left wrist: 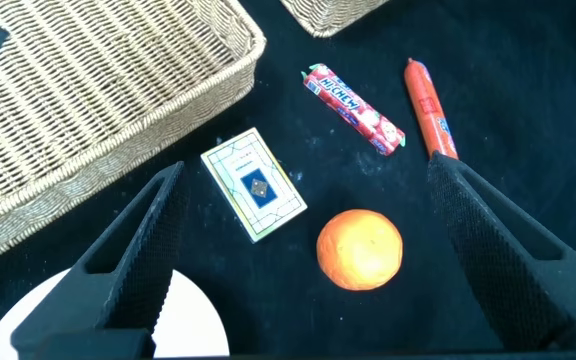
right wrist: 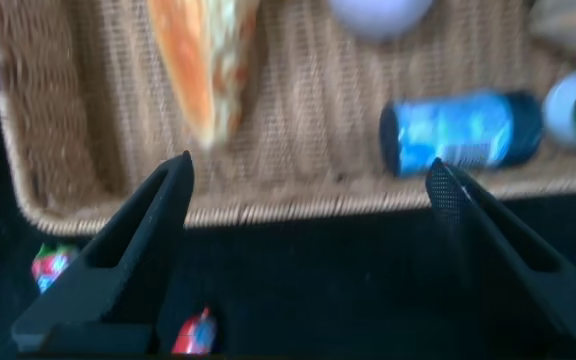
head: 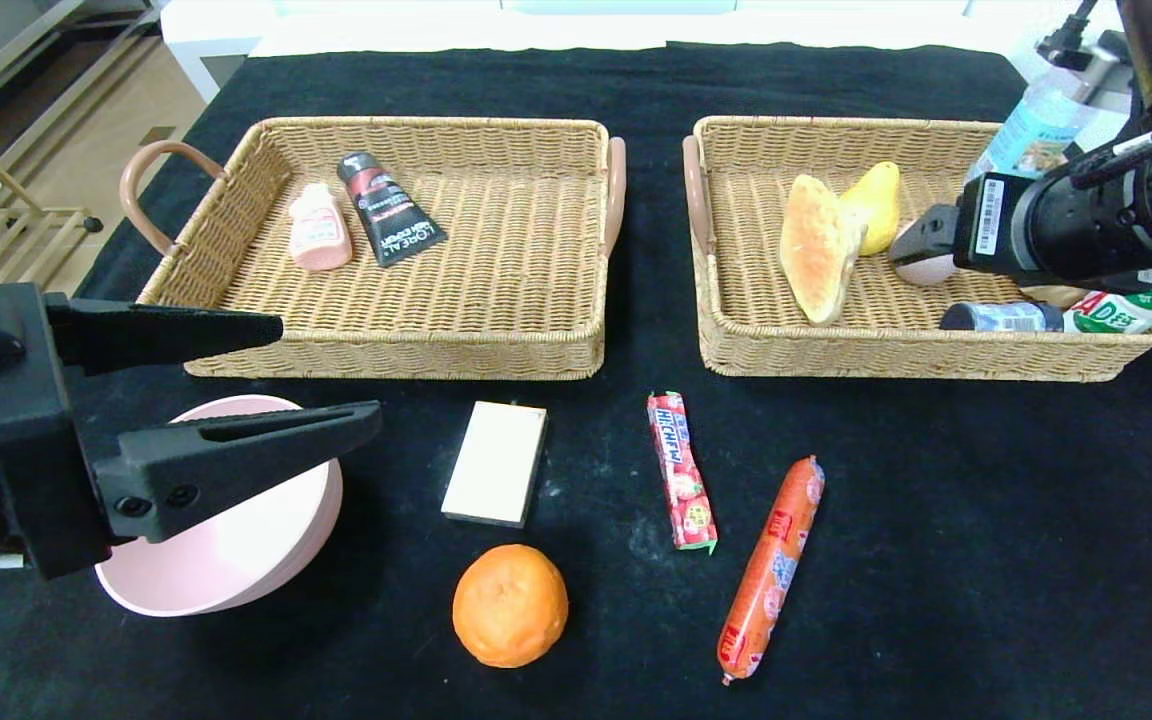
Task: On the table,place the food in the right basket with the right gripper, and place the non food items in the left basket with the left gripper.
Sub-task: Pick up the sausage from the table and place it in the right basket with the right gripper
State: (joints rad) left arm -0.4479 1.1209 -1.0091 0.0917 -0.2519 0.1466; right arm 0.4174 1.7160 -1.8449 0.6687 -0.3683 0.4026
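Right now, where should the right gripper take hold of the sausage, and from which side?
Grip the sausage at its middle, coming straight down from above with the jaws across its narrow width. It lies flat and slightly slanted on the table, clear of the candy, so the round sides are free.

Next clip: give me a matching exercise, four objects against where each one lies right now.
Objects:
1. black tube
2. bread
3. orange
4. pink bowl

Places:
A. on the cloth, nearest the front edge
B. in the right basket
C. under the open left end effector
D. in the left basket

Pairs: 1-D, 2-B, 3-A, 4-C
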